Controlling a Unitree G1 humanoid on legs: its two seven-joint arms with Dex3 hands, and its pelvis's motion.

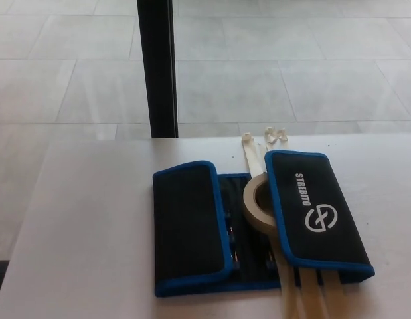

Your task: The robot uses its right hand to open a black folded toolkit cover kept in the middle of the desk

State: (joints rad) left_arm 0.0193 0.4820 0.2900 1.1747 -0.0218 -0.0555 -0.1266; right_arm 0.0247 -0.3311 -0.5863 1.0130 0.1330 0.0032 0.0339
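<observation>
Toolkit cover (258, 222) part-open (2 flaps folded in); tape roll (258, 206) inside.

Soft, even daylight fills the scene, brightest on the pale tiled floor (271, 73) beyond the desk (79, 232). The desk surface looks slightly washed out. Shadows are faint. The picture is mildly soft overall, and the black toolkit cover (192, 226) shows little detail in its dark fabric.
</observation>
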